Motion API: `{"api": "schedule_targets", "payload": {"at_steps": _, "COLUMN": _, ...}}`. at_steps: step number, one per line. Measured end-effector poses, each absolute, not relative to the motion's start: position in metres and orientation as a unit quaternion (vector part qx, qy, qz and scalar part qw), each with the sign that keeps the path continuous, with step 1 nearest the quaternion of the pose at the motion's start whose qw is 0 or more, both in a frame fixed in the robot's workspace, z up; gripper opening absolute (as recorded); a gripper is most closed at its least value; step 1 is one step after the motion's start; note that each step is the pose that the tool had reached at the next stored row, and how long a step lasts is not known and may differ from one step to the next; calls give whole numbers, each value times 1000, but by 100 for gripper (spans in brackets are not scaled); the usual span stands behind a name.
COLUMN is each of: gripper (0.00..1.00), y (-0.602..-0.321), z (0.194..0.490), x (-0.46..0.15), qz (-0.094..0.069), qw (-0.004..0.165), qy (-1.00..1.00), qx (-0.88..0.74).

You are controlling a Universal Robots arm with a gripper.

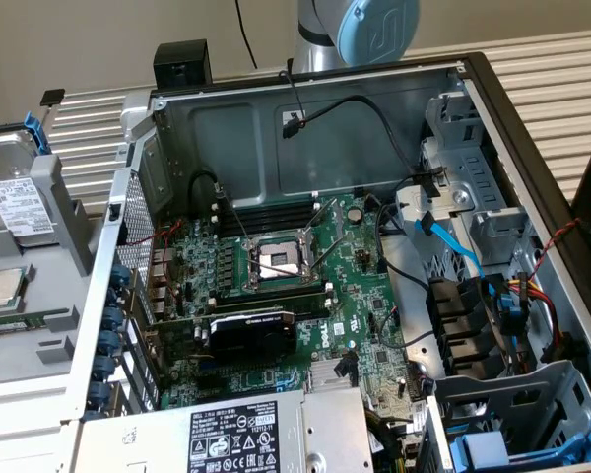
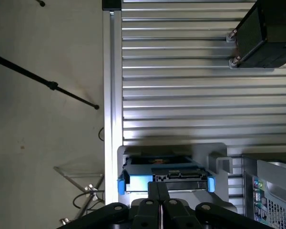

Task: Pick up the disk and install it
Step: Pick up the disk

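Gripper (image 2: 158, 202), fingers pressed together and empty, is pictured near the disk (image 2: 164, 177), which is seated in its grey holder (image 2: 219, 155) beside the open case (image 1: 276, 128); neither pickup nor installation is yet done.

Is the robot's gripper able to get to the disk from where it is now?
Probably yes. The disk lies uncovered in its grey holder, outside the computer case, with nothing between it and the gripper. The gripper is shut, though.
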State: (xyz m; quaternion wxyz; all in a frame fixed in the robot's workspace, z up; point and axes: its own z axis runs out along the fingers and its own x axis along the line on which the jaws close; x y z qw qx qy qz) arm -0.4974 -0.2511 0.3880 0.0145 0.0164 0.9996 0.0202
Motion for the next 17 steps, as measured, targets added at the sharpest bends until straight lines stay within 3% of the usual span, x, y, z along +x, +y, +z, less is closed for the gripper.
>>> {"api": "schedule_targets", "payload": {"at_steps": 17, "gripper": 11, "y": -250, "z": 388, "x": -497, "qz": 21, "qw": 12, "qy": 994, "qx": -105}}
